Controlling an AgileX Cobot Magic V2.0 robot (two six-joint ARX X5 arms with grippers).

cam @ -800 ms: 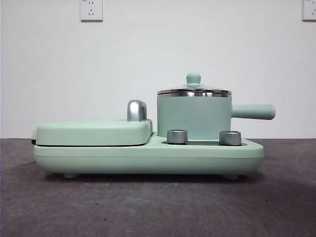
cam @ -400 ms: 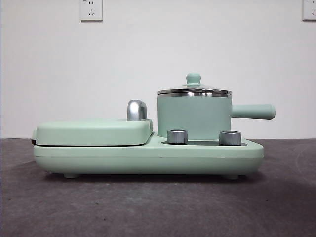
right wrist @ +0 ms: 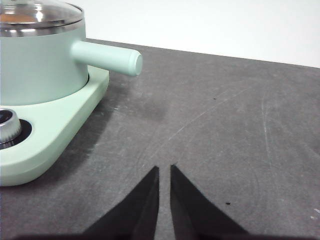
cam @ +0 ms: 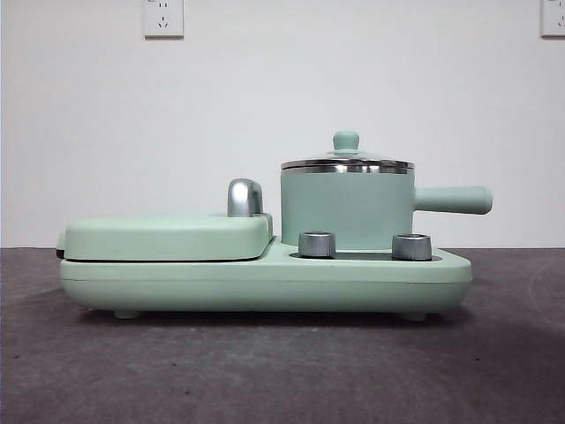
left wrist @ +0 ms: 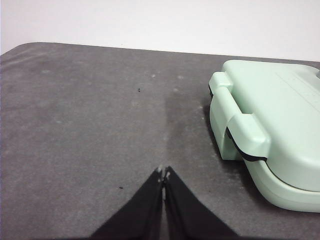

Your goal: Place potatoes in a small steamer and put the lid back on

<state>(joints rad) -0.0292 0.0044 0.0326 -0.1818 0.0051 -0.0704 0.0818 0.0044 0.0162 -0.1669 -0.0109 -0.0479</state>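
The small steamer (cam: 346, 210), a mint green pot with a straight side handle (cam: 452, 200), stands on the right half of the mint green cooker base (cam: 265, 283). The glass lid (cam: 346, 162) with its mint knob sits on the pot's steel rim. In the right wrist view an orange-brown patch of potato (right wrist: 11, 18) shows through the lid (right wrist: 40, 15) of the steamer (right wrist: 42, 65). My right gripper (right wrist: 164, 169) hovers shut over bare table to the right of the handle. My left gripper (left wrist: 164, 172) is shut over the table beside the cooker's left end. Neither holds anything.
A flat mint green griddle cover (cam: 168, 237) with a chrome handle (cam: 244, 197) lies on the base's left half, its hinge end (left wrist: 240, 127) near the left gripper. Two metal dials (cam: 318, 244) sit at the base's front. The dark grey table (cam: 282, 371) surrounds the cooker.
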